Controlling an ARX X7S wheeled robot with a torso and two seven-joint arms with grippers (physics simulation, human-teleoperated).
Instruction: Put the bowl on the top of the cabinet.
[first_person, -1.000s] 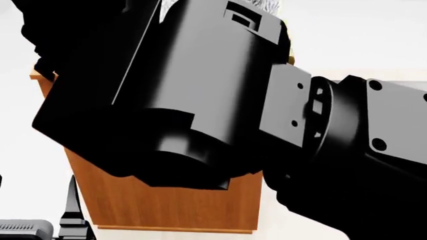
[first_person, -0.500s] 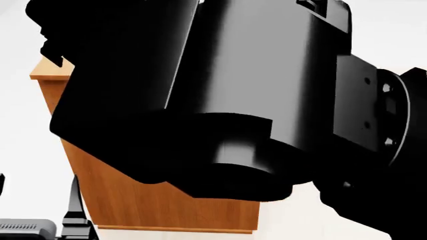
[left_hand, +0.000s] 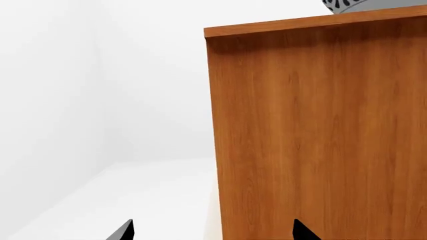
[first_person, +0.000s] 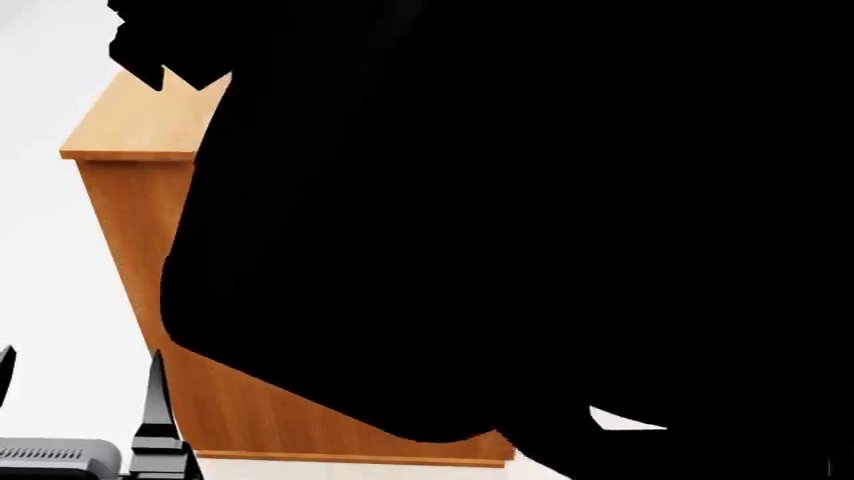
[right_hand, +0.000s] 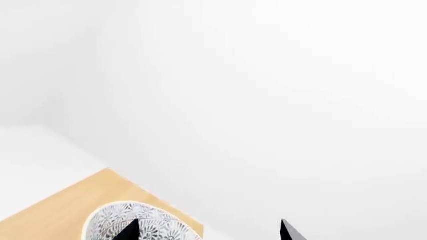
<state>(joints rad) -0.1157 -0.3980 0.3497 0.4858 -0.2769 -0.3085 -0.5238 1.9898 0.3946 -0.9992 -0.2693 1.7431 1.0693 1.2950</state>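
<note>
The bowl, white with a dense grey floral pattern, sits on the light top of the cabinet close to its front edge. My right gripper is open; one fingertip shows in front of the bowl and the other stands over the pale background. In the left wrist view the orange-brown cabinet rises tall, with a sliver of the bowl above its top edge. The left gripper is open, low beside the cabinet's side, holding nothing. The head view hides the bowl.
My right arm is a black mass covering most of the head view, leaving only the cabinet's left top corner and lower side. White walls and a pale floor surround the cabinet.
The right arm has swung closer across the head camera and now blocks nearly the whole view. The left gripper's fingers stay at the lower left.
</note>
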